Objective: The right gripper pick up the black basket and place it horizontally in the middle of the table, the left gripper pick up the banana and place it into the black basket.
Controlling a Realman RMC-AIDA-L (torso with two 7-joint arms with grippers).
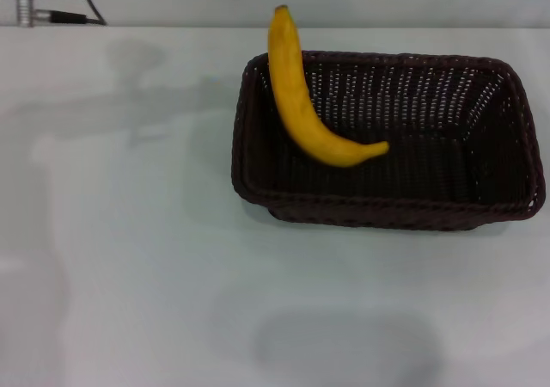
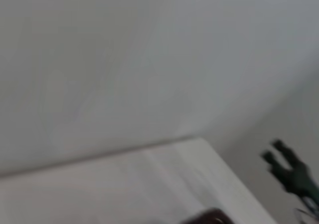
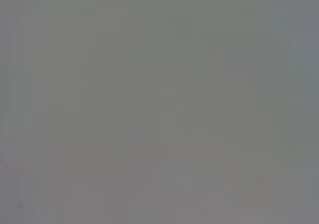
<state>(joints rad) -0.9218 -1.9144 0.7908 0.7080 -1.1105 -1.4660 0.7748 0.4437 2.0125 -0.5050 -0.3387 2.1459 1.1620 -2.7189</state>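
In the head view the black basket (image 1: 387,142) lay lengthwise on the white table (image 1: 120,232), right of the centre, and the banana (image 1: 302,99) was inside it, its body down on the basket floor and its stem end leaning up over the far left rim. Part of a gripper showed in this view, only some dark hardware along the top edge. Because the banana rested half against the wall and poked above the rim, it looked as if a knock to the basket could roll it, or tip it out over the edge. In the left wrist view there was only the far end of the table, a dark sliver of the basket at the lower edge, and small black fingers (image 2: 286,167) off past the table's corner; I could not tell whose they were, nor whether they were open or holding anything. The right wrist view was plain grey, so that gripper's state could not be told either.
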